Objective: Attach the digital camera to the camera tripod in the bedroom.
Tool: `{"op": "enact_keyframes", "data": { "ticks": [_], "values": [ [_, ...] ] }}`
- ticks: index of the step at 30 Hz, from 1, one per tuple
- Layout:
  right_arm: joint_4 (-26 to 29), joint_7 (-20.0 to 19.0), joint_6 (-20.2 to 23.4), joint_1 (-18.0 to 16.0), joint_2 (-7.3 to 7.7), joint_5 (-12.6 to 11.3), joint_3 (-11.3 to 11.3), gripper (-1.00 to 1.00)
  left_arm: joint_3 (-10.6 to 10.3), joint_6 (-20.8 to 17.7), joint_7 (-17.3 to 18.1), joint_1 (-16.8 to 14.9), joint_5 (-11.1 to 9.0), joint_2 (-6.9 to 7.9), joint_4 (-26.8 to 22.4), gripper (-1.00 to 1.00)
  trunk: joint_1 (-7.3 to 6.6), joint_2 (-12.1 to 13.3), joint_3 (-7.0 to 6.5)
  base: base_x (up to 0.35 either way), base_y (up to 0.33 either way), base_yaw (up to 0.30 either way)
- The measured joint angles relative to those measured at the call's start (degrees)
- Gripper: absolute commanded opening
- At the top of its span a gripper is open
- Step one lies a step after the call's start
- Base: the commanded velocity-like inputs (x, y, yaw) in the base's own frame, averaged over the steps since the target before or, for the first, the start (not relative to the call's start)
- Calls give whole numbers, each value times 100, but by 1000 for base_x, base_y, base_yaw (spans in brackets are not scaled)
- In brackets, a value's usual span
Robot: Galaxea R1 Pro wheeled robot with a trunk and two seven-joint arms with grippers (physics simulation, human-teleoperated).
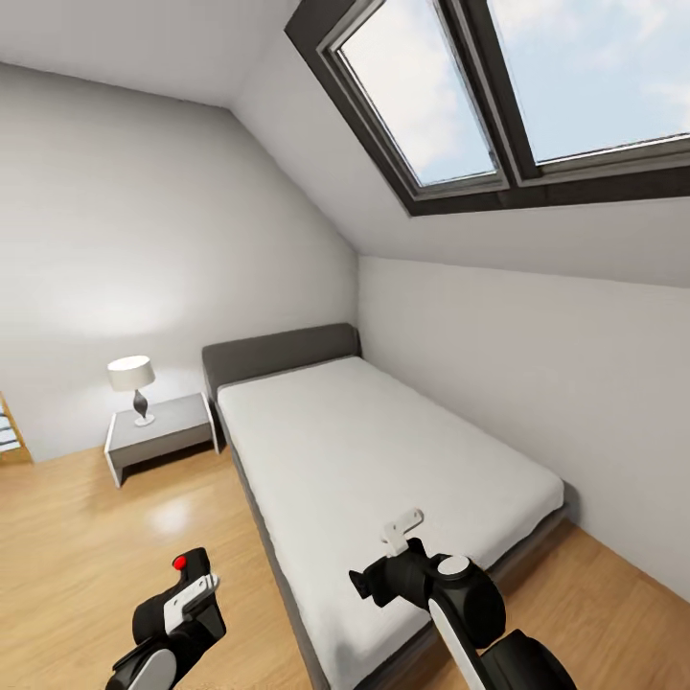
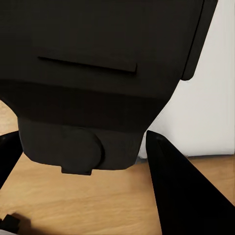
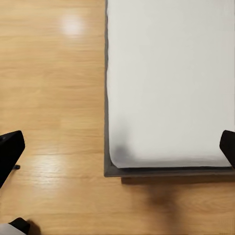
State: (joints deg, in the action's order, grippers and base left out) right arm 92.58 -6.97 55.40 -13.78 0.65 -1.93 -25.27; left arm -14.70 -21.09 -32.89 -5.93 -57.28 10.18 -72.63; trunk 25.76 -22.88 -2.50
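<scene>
My left gripper (image 1: 188, 586) is low at the left of the head view, shut on the digital camera (image 1: 195, 563), a small black box whose round red button (image 1: 179, 563) points up. In the left wrist view the camera's black body (image 2: 98, 73) sits between my dark fingers (image 2: 188, 191). My right gripper (image 1: 383, 556) hangs open over the near corner of the white bed (image 1: 383, 450). The right wrist view has its fingertips (image 3: 10, 152) far apart, with nothing between them. The camera tripod is out of view.
The bed with its grey headboard stands along the right wall under a skylight (image 1: 517, 86). A grey nightstand (image 1: 158, 431) with a lamp (image 1: 134, 383) stands left of it. Light wood floor (image 1: 86, 537) spreads to the left, with a wooden frame (image 1: 8, 431) at the far left.
</scene>
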Motion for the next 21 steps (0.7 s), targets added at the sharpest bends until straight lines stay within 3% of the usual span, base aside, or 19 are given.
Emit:
{"op": "enact_keyframes", "data": {
  "ticks": [21],
  "values": [
    [0,-1,0,1,-1,-1,7,100,0,0,0,0,4,-3,9,-100,0,1,0,0,-9,248]
  ]
}}
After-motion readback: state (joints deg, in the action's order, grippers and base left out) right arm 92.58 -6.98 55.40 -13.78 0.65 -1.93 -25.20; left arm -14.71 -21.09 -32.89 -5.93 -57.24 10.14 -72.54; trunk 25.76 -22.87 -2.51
